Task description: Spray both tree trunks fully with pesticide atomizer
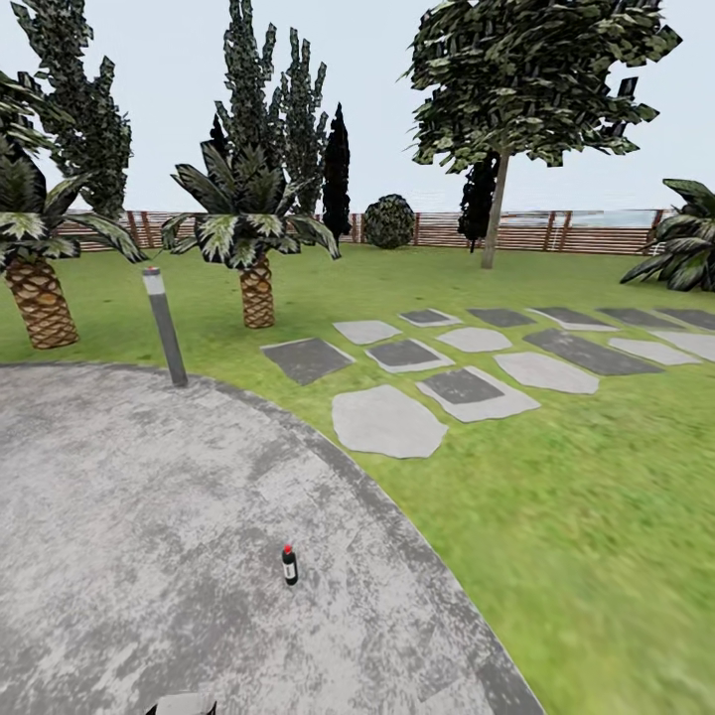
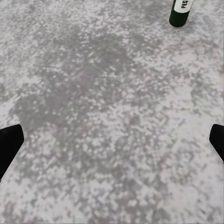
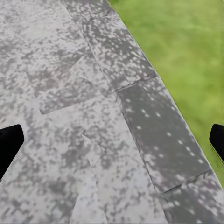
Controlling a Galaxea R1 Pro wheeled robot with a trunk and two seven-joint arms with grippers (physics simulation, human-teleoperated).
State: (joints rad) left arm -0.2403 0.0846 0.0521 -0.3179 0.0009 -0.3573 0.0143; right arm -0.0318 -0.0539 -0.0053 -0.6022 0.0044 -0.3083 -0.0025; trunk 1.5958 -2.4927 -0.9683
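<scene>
The pesticide atomizer (image 1: 289,564), a slim black bottle with a red top and white label, stands upright on the grey paved floor (image 1: 149,516) in the head view. Its lower body (image 2: 180,12) also shows in the left wrist view, well ahead of my left gripper (image 2: 112,142), which is open over bare paving with its dark fingertips (image 2: 9,140) wide apart. My right gripper (image 3: 112,142) is open too, above the paving's edge by the grass. One tree (image 1: 536,70) with a straight grey-brown trunk (image 1: 495,214) stands far off near the fence.
A grey bollard lamp (image 1: 165,326) stands at the paving's far edge. Two short palms (image 1: 256,288) and dark cypress-like trees (image 1: 273,109) rise on the lawn. Grey stepping slabs (image 1: 387,419) cross the grass toward the right. A brown slat fence (image 1: 576,230) closes the back.
</scene>
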